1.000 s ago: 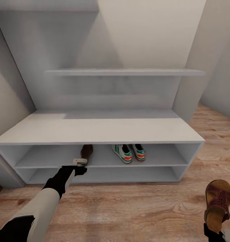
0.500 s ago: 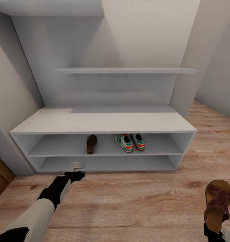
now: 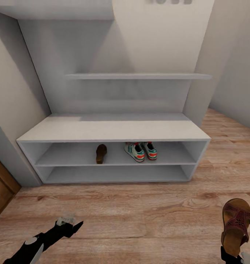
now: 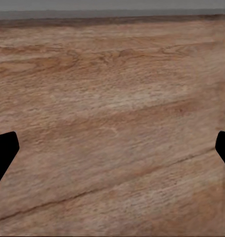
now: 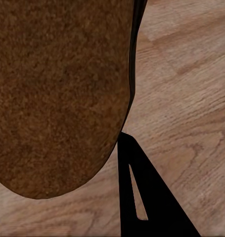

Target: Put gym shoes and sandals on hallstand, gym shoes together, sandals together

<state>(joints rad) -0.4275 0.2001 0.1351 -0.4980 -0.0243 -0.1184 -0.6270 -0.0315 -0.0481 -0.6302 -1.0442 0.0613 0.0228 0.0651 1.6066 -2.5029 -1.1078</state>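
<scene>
The light-grey hallstand (image 3: 114, 131) stands ahead against the wall. On its upper shelf row lies one dark brown sandal (image 3: 101, 153), toe pointing inward. To its right the two gym shoes (image 3: 135, 151) (image 3: 150, 150) sit side by side. My right gripper (image 3: 232, 253) is at the lower right, shut on the second sandal (image 3: 236, 222), whose brown sole (image 5: 58, 89) looms large in the right wrist view. My left gripper (image 3: 68, 224) hangs open and empty low over the corridor floor (image 4: 112, 98), its fingertips (image 4: 3, 153) far apart.
A stepped wall shelf (image 3: 137, 76) runs above the hallstand, with grey letters (image 3: 172, 1) cut off at the top. A brown wooden door or cabinet (image 3: 0, 183) sits at the left edge. Grey walls close in on both sides. Wood planks (image 3: 146, 212) stretch between me and the rack.
The view has pulled back from the rack. My left arm has withdrawn from the shelf, leaving the sandal there, and dropped low toward the floor. The right gripper still holds its sandal.
</scene>
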